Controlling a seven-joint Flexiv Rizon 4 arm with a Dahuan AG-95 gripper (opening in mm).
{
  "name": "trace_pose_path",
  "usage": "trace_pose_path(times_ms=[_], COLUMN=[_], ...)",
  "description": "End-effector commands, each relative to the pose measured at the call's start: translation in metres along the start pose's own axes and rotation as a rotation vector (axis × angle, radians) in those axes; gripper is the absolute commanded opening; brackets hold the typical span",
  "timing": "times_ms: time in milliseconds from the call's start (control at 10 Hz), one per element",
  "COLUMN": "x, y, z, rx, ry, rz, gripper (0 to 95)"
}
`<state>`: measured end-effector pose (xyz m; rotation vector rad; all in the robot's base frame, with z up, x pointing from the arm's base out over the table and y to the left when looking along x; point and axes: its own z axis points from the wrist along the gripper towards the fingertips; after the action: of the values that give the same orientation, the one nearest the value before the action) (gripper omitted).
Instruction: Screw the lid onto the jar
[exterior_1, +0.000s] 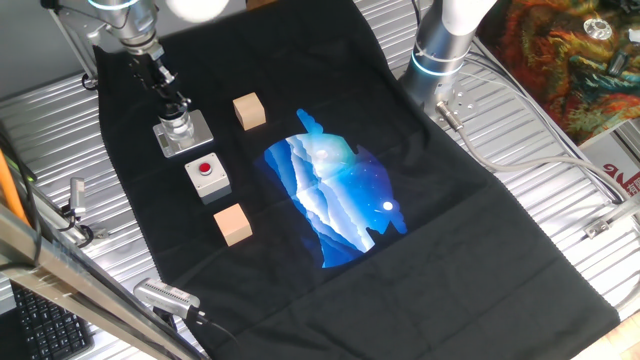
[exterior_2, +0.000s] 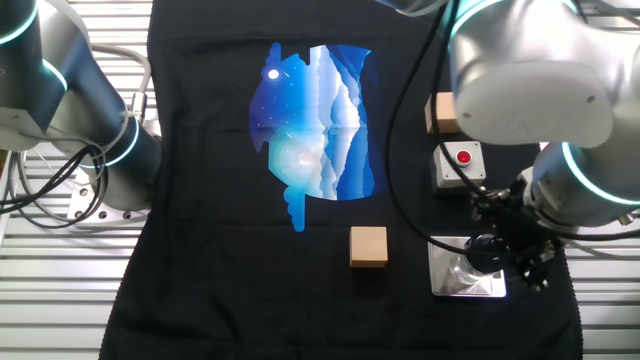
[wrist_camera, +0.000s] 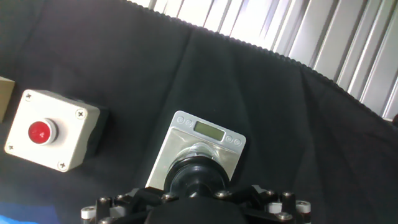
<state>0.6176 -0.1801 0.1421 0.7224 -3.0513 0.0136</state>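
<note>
The jar (exterior_1: 180, 127) stands upright on a grey digital scale at the back left of the black cloth. It also shows in the other fixed view (exterior_2: 468, 268) on the scale (exterior_2: 445, 282). My gripper (exterior_1: 174, 103) comes down from above and is open above the black lid (wrist_camera: 198, 174), which sits on top of the jar. In the hand view the lid fills the space just ahead of the hand, over the scale (wrist_camera: 186, 140). The fingertips themselves are hidden by the hand body.
A grey box with a red button (exterior_1: 207, 173) lies just in front of the jar. One wooden cube (exterior_1: 249, 111) is to the jar's right, another (exterior_1: 232, 223) nearer the front. A second robot arm's base (exterior_1: 440, 45) stands at the back right.
</note>
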Motion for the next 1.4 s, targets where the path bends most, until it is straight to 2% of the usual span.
trace_pose_path(times_ms=[100,300,400,700,800,1200,1400], x=[-0.002,-0.003,-0.005,-0.009,-0.009,-0.011,-0.013], y=[-0.001,-0.001,0.000,0.002,0.002,0.005,0.007], z=[0.000,0.000,-0.001,-0.001,-0.002,-0.002,-0.002], rx=[-0.003,-0.009,-0.024,-0.042,-0.053,-0.044,-0.020], ry=[0.007,-0.012,-0.021,-0.025,-0.034,-0.030,-0.018], rz=[0.027,-0.011,-0.016,-0.041,-0.084,-0.178,-0.247], gripper=[76.0,76.0,76.0,76.0,76.0,76.0,76.0])
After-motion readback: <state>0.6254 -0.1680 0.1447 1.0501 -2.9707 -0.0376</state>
